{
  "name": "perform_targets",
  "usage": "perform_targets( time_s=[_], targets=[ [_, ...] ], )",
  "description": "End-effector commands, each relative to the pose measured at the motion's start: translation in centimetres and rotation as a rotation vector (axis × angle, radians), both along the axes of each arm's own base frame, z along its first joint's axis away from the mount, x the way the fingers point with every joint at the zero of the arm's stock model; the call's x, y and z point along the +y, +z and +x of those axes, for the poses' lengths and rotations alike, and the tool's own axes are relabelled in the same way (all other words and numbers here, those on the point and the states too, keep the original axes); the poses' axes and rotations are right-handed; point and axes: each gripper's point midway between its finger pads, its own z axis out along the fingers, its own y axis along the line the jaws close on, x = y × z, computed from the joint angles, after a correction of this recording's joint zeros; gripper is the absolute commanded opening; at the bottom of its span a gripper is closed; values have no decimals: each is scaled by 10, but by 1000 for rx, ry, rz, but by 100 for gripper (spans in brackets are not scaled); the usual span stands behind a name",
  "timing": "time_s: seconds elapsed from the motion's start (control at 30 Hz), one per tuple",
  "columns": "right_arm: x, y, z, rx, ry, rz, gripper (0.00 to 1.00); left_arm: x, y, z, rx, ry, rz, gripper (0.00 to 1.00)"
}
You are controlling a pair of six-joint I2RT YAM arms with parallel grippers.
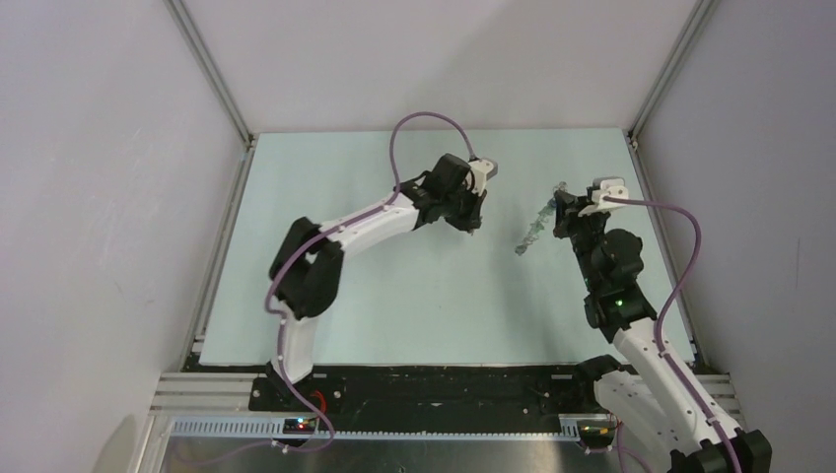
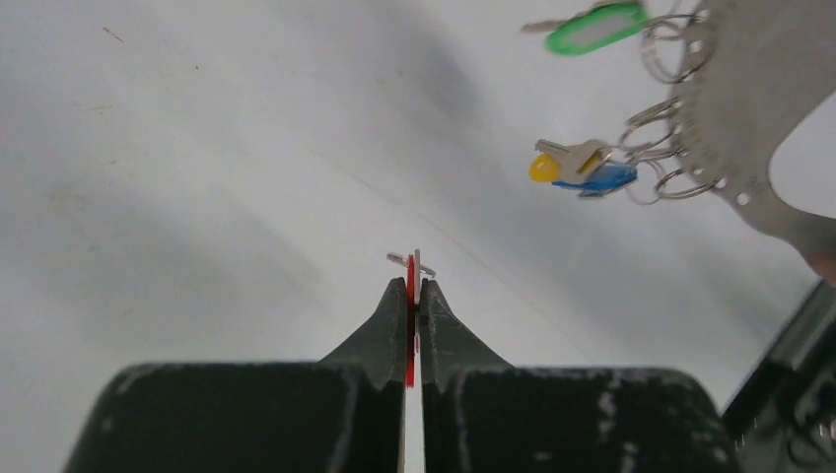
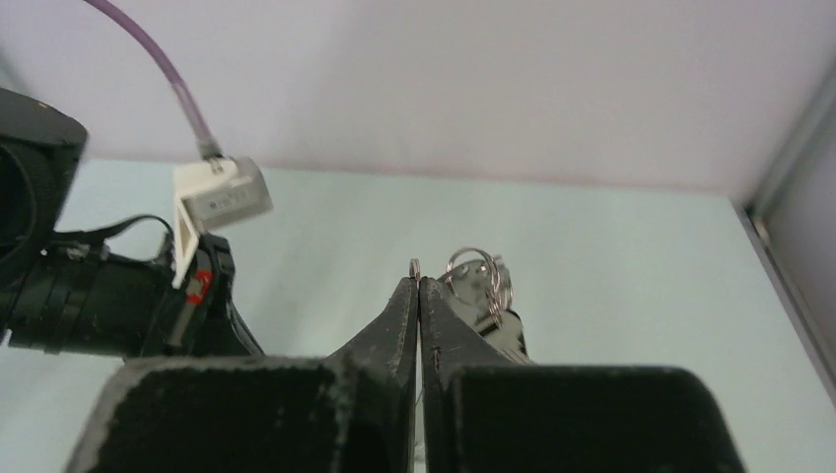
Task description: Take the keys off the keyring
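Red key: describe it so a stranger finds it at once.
In the left wrist view, find the left pincer at bottom centre. The red key is the thin sliver clamped edge-on in it. The green key, yellow key and blue key hang from the keyring at upper right; only this one sits apart.

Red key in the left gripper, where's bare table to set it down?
The table is bare near-middle between left arm and right arm, and in the far-left corner behind the left gripper holding the red key. Crowded far right, around the keyring in the right gripper.
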Motion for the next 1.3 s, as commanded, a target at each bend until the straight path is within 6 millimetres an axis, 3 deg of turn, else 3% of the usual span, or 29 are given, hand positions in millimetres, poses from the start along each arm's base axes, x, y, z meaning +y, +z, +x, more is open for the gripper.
perform_targets(
  time_s=[0.0,0.03,0.07,0.1,0.13,0.17,0.2,0.23,0.3,0.33,0.37,0.4,0.43,0.47,0.5,0.53,0.63,0.73,0.8,0.83,0.87,0.9,1.03,1.1,1.13,1.17,1.2,1.27],
  targets=[
    [-30,16,10,9,-128,70,0,-32,8,58,1,124,-169,3],
    [-33,16,10,8,-135,77,0,-41,22,70,-28,126,-201,3],
    [-38,19,10,2,-151,89,0,-47,1,78,-2,137,-190,4],
    [-40,19,10,0,-159,92,0,-58,-2,91,-8,140,-207,4],
    [-45,22,8,-9,-174,97,0,-67,15,104,-29,150,-252,4],
    [-47,23,7,-13,-180,99,0,-71,-5,111,-5,158,-244,4],
    [-50,25,6,-18,-193,99,0,-74,8,124,-14,178,-283,3],
    [-53,26,6,-21,-203,98,0,-74,-7,130,15,202,-284,3],
    [-56,26,8,-14,-213,93,0,-65,-4,147,14,238,-304,3],
    [-56,23,11,1,-213,86,0,-54,-8,154,14,261,-295,3],
    [-57,20,16,15,-218,82,0,-45,1,158,-9,277,-292,4],
    [-57,18,18,22,-221,81,0,-28,-12,162,5,311,-262,4],
    [-58,15,24,32,-231,79,0,-15,-3,166,-15,339,-258,4],
    [-58,13,28,40,-235,76,0,6,-18,170,6,378,-229,4],
    [-60,10,37,48,-247,73,0,17,-11,172,4,397,-240,4],
    [-62,14,42,43,-254,76,0,35,-25,174,32,426,-221,4],
    [-68,12,71,43,-276,91,0,62,-27,173,48,459,-213,4],
    [-71,33,97,-11,-279,117,0,92,-35,164,49,498,-182,4],
    [-69,32,121,-15,-278,113,0,116,-39,156,44,529,-184,4],
    [-68,40,127,-46,-277,109,0,134,-56,148,77,560,-169,4],
    [-68,39,141,-44,-280,102,0,138,-42,147,49,562,-204,5],
    [-69,47,146,-73,-284,97,0,151,-53,142,65,579,-196,6],
    [-72,59,181,-127,-286,109,0,161,-58,140,62,574,-189,9],
    [-72,69,199,-153,-285,108,0,159,-59,142,71,574,-198,18],
    [-74,59,209,-128,-295,98,0,158,-61,143,79,579,-200,37],
    [-75,66,213,-140,-301,103,0,158,-59,145,72,585,-204,51],
    [-80,58,220,-121,-325,109,0,159,-55,146,65,590,-208,79],
    [-88,51,230,-113,-354,131,5,163,-43,148,27,599,-208,97]
  ],
)
